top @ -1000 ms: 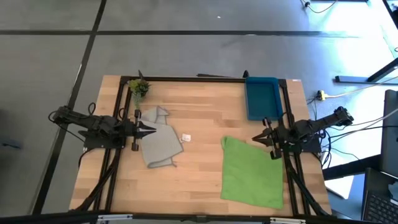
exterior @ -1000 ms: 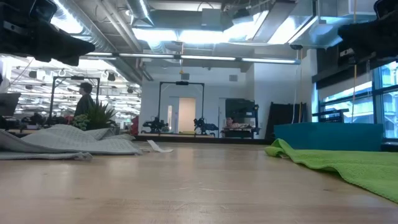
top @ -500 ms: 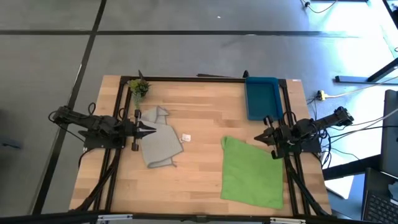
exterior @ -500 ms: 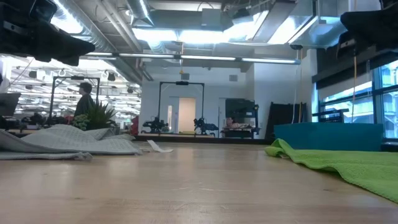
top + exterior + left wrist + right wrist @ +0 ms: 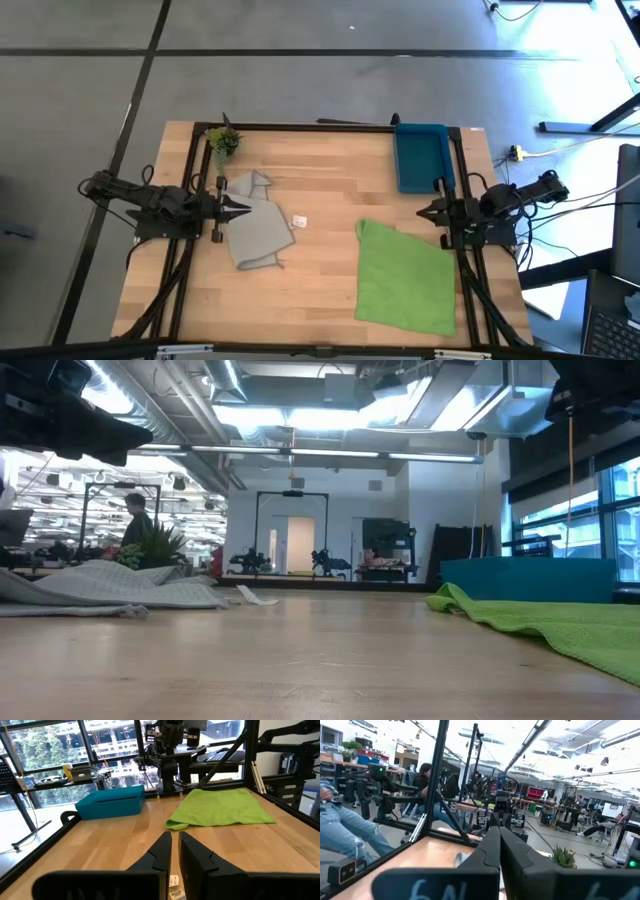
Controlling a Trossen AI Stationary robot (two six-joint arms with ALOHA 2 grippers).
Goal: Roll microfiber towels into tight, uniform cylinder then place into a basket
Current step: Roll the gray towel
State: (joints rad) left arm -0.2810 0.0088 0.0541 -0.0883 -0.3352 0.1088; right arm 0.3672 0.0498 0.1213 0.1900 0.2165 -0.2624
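Note:
The light grey towel point(image 5: 258, 232) lies rumpled on the left of the wooden table. The bright green towel point(image 5: 405, 275) lies spread flat at the near right, its far left corner bunched. The blue basket point(image 5: 422, 155) stands at the far right, nothing showing in it. My left gripper point(image 5: 246, 207) hovers level above the grey towel's left edge, its fingers point(image 5: 162, 851) close together with nothing between them. My right gripper point(image 5: 420, 212) hangs shut above the table's right edge, beside the green towel's far right corner, tipped upward point(image 5: 499, 831).
A small plant sprig point(image 5: 223, 140) stands at the far left corner. A little white tag point(image 5: 299, 220) lies on the bare wood between the two towels. Black frame rails point(image 5: 195, 180) run along the table's left, far and right edges. People sit in the room beyond.
My right gripper has gone up, tipped its fingers upward and rolled a little; in the low view it has nearly left the picture's top. Both towels and the basket lie as before.

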